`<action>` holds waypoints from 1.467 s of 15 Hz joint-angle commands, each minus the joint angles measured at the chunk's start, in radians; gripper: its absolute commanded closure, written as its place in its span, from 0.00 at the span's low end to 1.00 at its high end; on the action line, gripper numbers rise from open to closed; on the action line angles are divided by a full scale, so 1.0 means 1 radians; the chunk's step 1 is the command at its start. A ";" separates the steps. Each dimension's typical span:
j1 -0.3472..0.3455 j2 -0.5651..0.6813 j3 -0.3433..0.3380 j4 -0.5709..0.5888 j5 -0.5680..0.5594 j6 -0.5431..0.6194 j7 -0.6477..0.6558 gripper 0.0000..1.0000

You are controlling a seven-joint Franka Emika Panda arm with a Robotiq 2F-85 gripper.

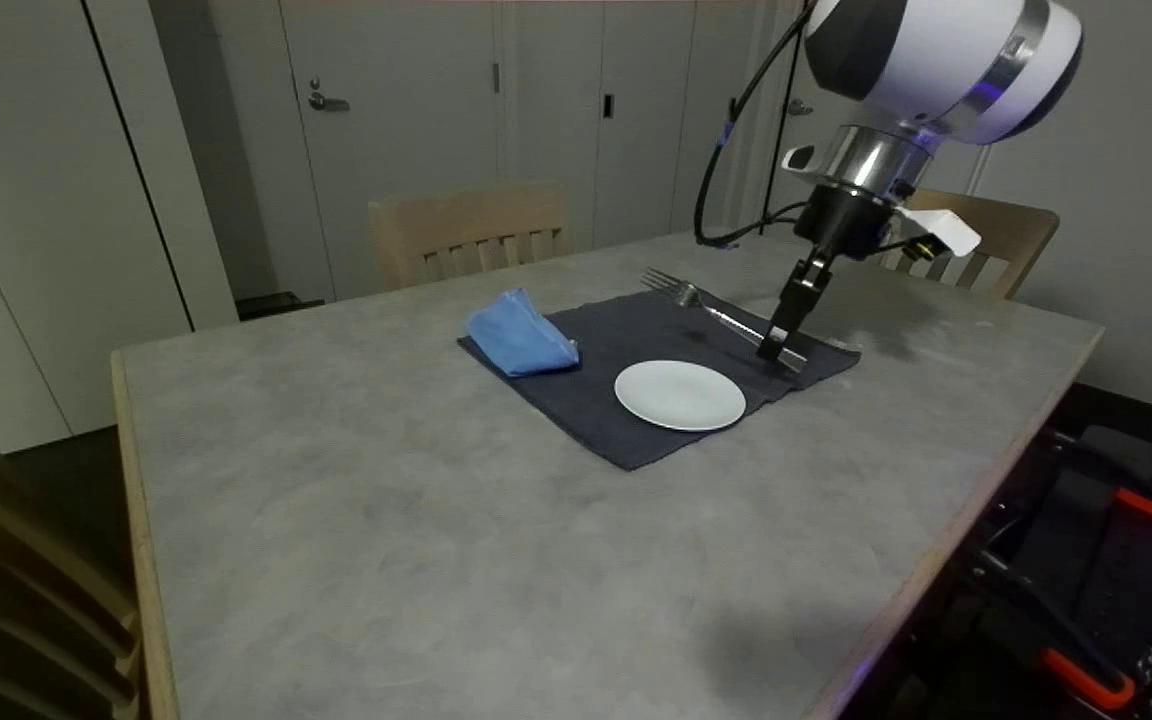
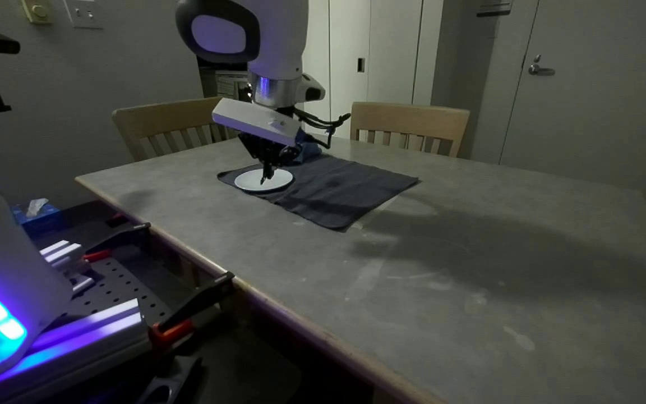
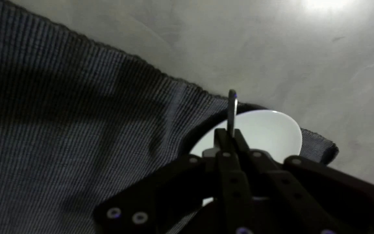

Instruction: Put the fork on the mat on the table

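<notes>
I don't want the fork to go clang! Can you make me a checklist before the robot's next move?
1. Claw gripping the fork: ok, the wrist view shows it closed on one end.
2. Mat spread on the table: ok.
3. Fork apart from the blue cloth: ok, an exterior view shows space between them.
4. Fork clear of the plate: ok; they overlap in the wrist view, but an exterior view shows space between them.
5. Whole fork over the mat: cannot tell; in an exterior view its tines show against the table, but the fork may be raised.
</notes>
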 commanded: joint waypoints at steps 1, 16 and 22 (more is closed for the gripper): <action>-0.088 -0.039 0.017 -0.016 0.140 -0.090 -0.166 0.99; 0.301 0.039 -0.552 0.089 0.461 -0.387 -0.510 0.99; 0.439 0.142 -0.634 0.198 0.500 -0.339 -0.432 0.99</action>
